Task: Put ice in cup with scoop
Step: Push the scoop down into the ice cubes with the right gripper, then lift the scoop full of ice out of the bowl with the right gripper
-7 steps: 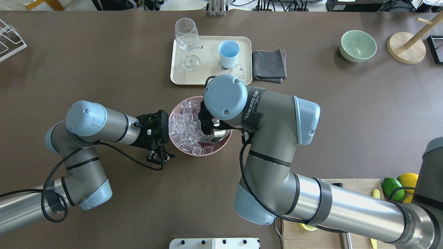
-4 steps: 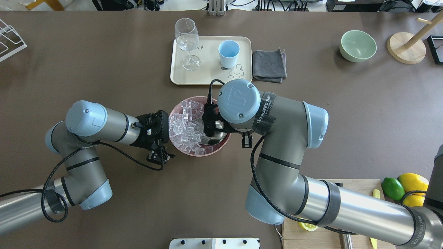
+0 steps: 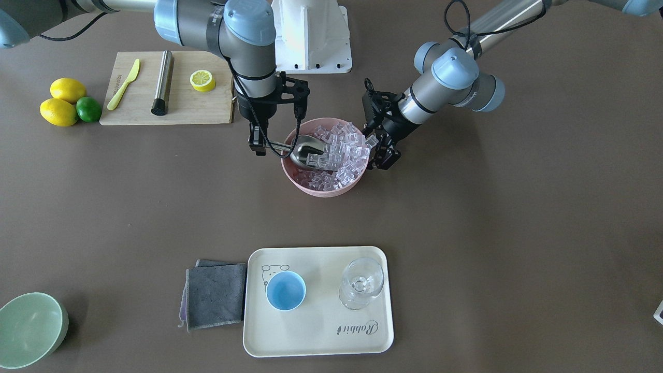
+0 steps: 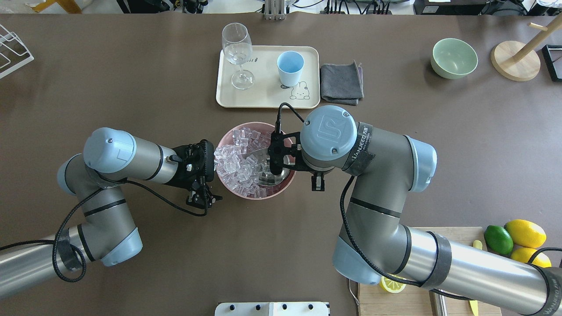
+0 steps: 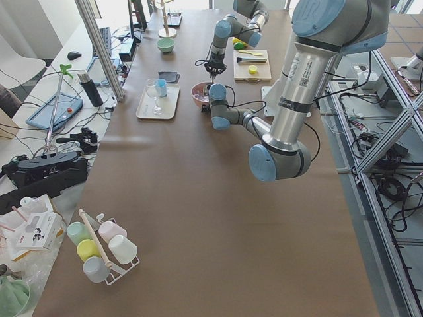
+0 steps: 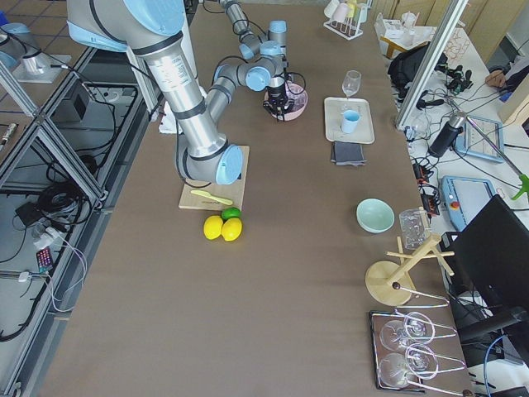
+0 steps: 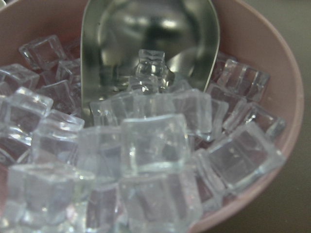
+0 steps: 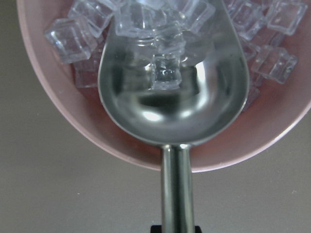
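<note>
The silver scoop (image 3: 305, 150) lies in the pink bowl (image 3: 321, 191), its trough against the pile of ice (image 3: 344, 150). Several ice cubes sit in the trough (image 8: 170, 107). My right gripper (image 3: 257, 147) is shut on the scoop's handle at the bowl's rim. My left gripper (image 3: 386, 161) hangs just outside the bowl's opposite rim, fingers close together and empty. Its camera looks over the ice (image 7: 146, 160) into the scoop (image 7: 146, 34). The light-blue cup (image 4: 290, 68) stands upright on the cream tray (image 4: 263, 98), beyond the bowl.
A clear stemmed glass (image 4: 237, 48) stands on the tray beside the cup. A grey cloth (image 4: 341, 83) lies right of the tray, a green bowl (image 4: 454, 57) farther right. A cutting board (image 3: 171, 111) with a steel cylinder, lemons and a lime are near my right arm.
My right arm has swung to the right and drawn the scoop back through the ice toward the bowl's right side. My left arm has not moved.
</note>
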